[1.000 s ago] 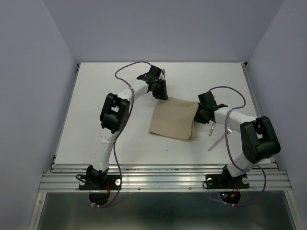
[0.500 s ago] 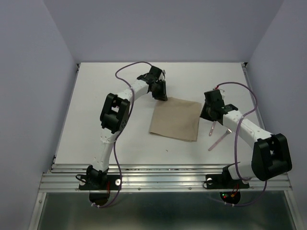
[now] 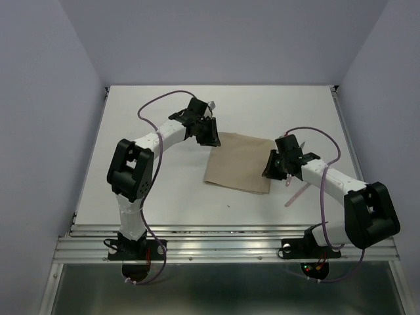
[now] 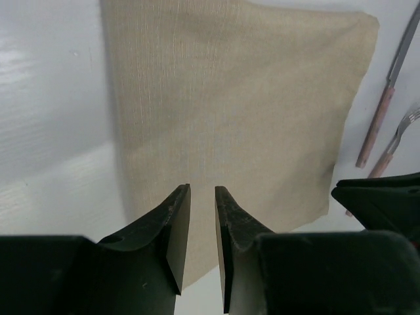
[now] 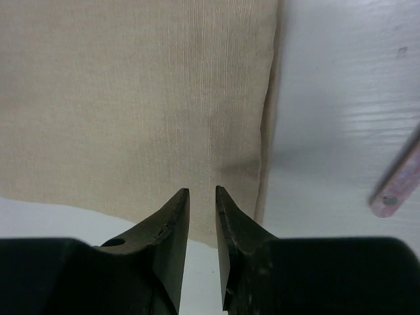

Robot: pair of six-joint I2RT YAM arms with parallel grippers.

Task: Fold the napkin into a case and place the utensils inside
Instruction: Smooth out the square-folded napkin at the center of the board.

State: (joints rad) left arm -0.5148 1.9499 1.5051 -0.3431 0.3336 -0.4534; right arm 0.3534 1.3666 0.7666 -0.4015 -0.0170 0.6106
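The beige napkin (image 3: 237, 163) lies flat on the white table as a folded, roughly square cloth; it also shows in the left wrist view (image 4: 230, 98) and the right wrist view (image 5: 131, 92). My left gripper (image 3: 212, 138) hovers over its far left corner, jaws a narrow gap apart and empty (image 4: 202, 191). My right gripper (image 3: 270, 169) hovers over its near right corner, jaws a narrow gap apart and empty (image 5: 202, 191). The two utensils (image 3: 294, 195) lie right of the napkin, partly under my right arm: a knife (image 4: 387, 98) and a fork (image 4: 396, 139). A pink handle end (image 5: 397, 187) shows beside my right gripper.
The white table (image 3: 151, 190) is walled by lavender panels on three sides. A metal rail (image 3: 223, 244) runs along the near edge by the arm bases. Purple cables loop over both arms.
The napkin's right edge, raised a second ago, now lies flat. My right gripper moved nearer, toward the near right corner. My left arm swung left, its gripper still at the far left corner.
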